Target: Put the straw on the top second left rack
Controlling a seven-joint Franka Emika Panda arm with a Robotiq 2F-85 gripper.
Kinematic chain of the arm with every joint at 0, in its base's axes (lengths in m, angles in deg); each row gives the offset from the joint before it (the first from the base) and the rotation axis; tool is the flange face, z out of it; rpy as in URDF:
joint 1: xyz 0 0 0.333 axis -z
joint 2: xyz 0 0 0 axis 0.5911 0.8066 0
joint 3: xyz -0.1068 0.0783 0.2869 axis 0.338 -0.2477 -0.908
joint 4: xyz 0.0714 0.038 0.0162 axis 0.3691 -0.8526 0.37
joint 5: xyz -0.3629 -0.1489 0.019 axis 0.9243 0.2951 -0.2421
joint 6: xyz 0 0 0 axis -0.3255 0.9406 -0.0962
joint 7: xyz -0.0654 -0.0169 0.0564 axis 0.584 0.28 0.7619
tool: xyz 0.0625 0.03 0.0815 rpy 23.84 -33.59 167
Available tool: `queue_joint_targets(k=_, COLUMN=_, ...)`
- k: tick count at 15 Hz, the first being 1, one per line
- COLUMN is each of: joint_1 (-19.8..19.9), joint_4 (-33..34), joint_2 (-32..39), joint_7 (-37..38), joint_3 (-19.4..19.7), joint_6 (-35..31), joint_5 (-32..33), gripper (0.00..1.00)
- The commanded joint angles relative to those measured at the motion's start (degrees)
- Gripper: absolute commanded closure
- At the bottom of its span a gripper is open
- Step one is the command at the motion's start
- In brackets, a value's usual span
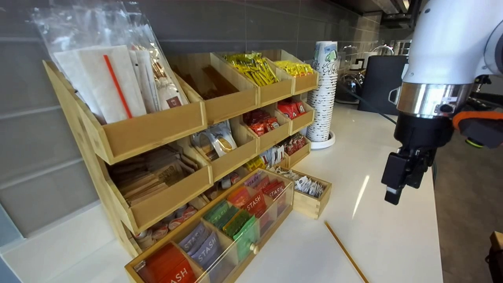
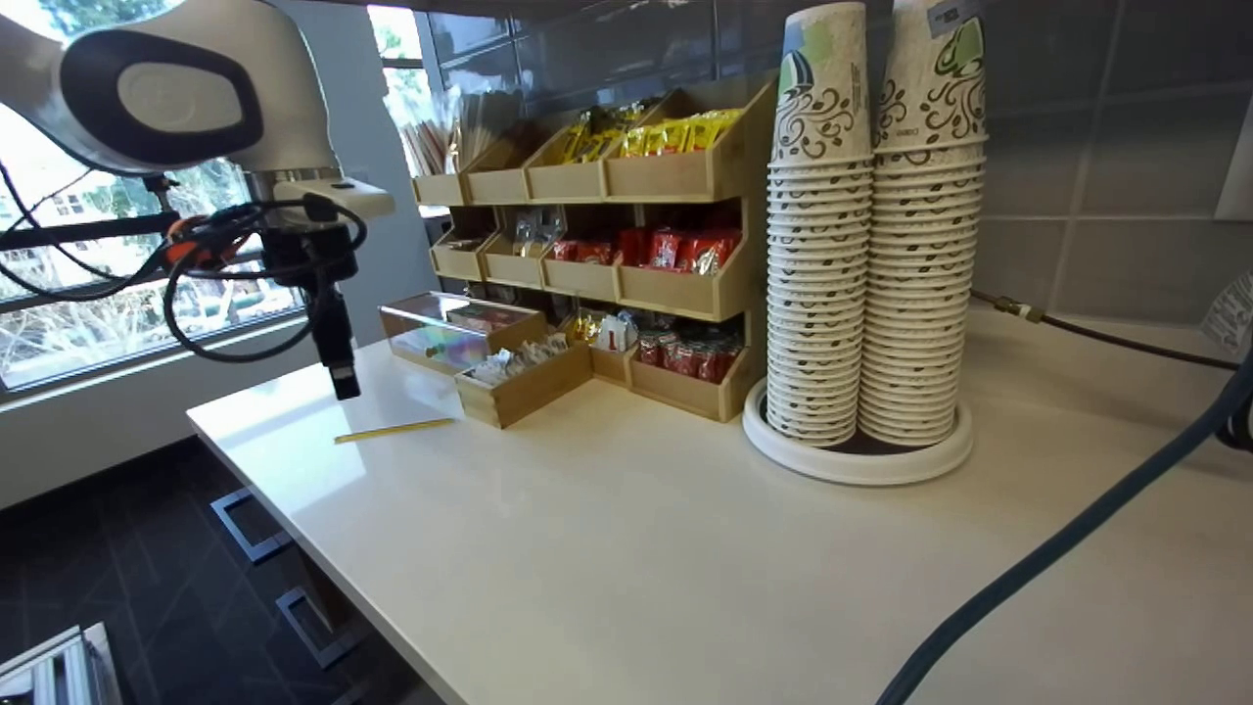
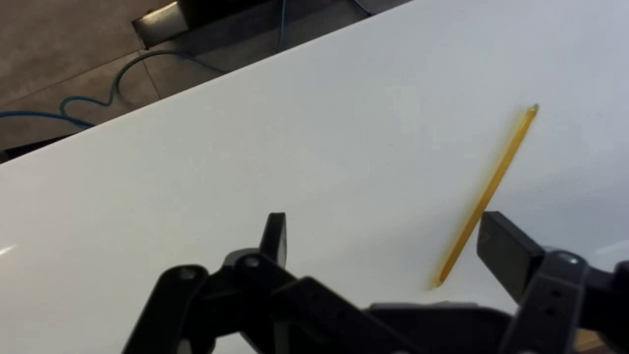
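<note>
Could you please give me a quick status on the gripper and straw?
Gripper open, empty, above the counter. Straw lying on the counter, not yet grasped. Nothing visible between them; wooden packet box near one straw end, apart.

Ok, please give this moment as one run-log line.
claw: open, above counter | straw: on counter, ungrasped | top second left rack: awaits straw

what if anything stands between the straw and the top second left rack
The clear-lidded STASH box stands between the straw on the counter and that raised rack; the straw would probably need lifting over that box.
</note>
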Motion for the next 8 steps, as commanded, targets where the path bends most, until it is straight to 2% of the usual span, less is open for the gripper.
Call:
queue_joint_targets(k=1, joint_1=-0.73, joint_4=1.41, joint_2=6.04, joint_7=6.27, joint_3=-1.85, joint_6=-6.59, joint_5=-2.98, gripper=0.00)
queue_joint_targets(k=5, joint_1=-0.93, joint_4=3.56, joint_2=11.81, joint_7=11.32, joint_3=-3.57, joint_6=-12.83, joint_5=-1.36, gripper=0.00)
queue_joint_targets(k=8, joint_1=-1.63, joint_4=5.19, joint_2=15.37, joint_7=14.67, joint_3=-4.54, joint_6=-14.66, joint_5=-0.35, gripper=0.00)
